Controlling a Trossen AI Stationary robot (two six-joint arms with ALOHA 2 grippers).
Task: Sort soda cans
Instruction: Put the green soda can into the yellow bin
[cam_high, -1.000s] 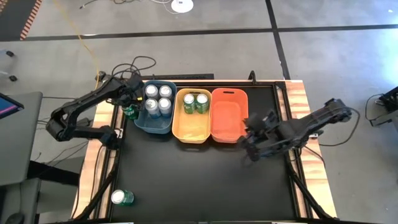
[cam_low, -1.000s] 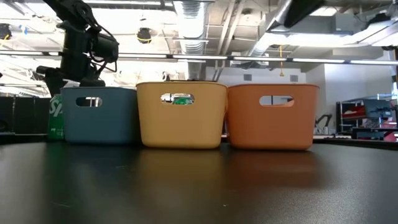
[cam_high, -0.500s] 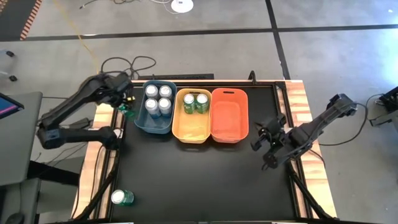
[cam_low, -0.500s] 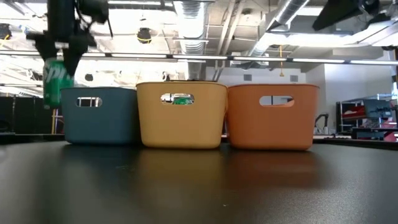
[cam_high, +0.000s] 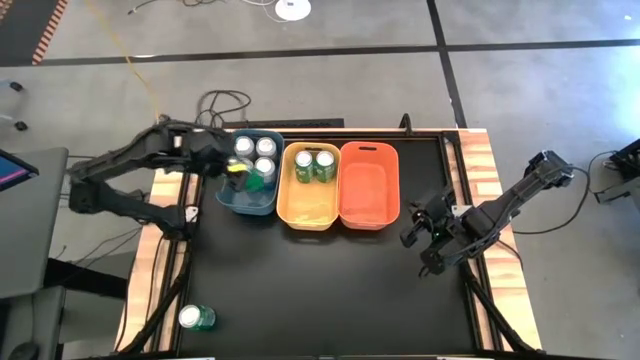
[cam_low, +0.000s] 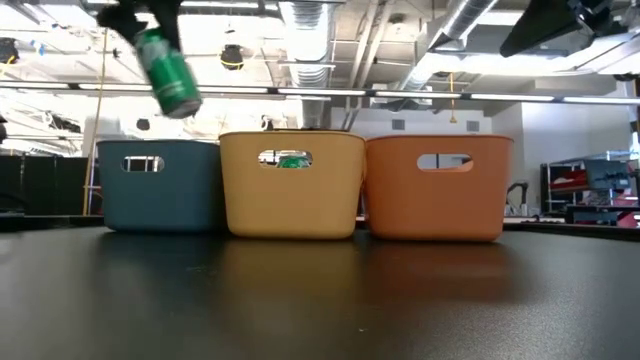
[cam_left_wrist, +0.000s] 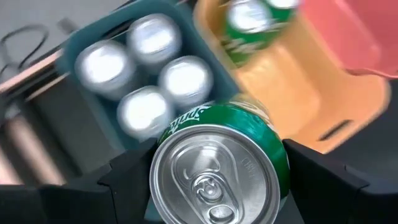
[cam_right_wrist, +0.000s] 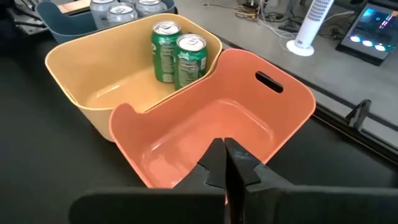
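Green sides mark the soda can (cam_left_wrist: 219, 167) that is clamped between the fingers of the left gripper (cam_high: 236, 172); it is held in the air above the blue bin (cam_high: 224, 199), tilted in the low view (cam_low: 167, 72), with its silver top turned toward the wrist camera. In the high view, with the clock face laid on the table picture, the blue bin is placed at about 11 o'clock from the table's (cam_high: 330, 290) middle. Four blue-silver cans (cam_left_wrist: 146, 78) are seen standing upright inside it, packed close together in a square.

Just beside the blue bin, toward 3 o'clock, the yellow bin (cam_high: 309, 214) is set, and two green cans (cam_high: 315, 164) are stood upright and touching in its 12 o'clock end; they are also shown in the right wrist view (cam_right_wrist: 178, 57). Against the yellow bin's 3 o'clock side the orange bin (cam_high: 368, 216) is placed.

One more green can (cam_high: 196, 318) is left standing upright near the table's 7 o'clock corner, well apart from the bins.

The right gripper (cam_high: 418, 240) is held high over the table at about 3 o'clock, near the orange bin's corner and apart from it. In the right wrist view its fingers (cam_right_wrist: 231, 168) are pressed together with nothing between them, pointed toward the orange bin.
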